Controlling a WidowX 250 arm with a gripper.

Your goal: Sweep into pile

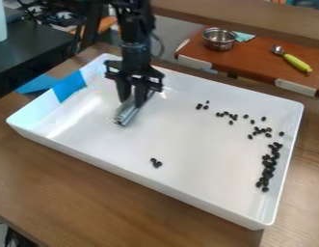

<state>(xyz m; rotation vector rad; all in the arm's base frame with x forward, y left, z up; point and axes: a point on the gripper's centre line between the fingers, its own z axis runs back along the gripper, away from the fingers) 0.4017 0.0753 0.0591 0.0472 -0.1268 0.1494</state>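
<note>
Hanging over the white tray, toward the upper left of the view, the gripper is clenched on a silvery tool. The tool is held between the two fingers at a slant, with its lower end reaching down near the tray floor.

The black beans are scattered well apart from the gripper and the tool, mostly toward the right of the view. The largest group is strung out in a crowded band beside the tray's right wall. Just above that band a looser cluster is seen, and farther left a short, broken row is formed, ended by a few beans closest to the upper wall. Three beans are set by themselves near the lower wall, below and to the right of the tool.

Blue tape is stuck over the tray's upper-left wall, and another blue piece is seen just outside it. The tray is supported by a brown wooden table. Behind, on a reddish-brown board, a metal bowl is placed beside a light blue cloth, and a spoon with a yellow-green handle is laid farther right.
</note>
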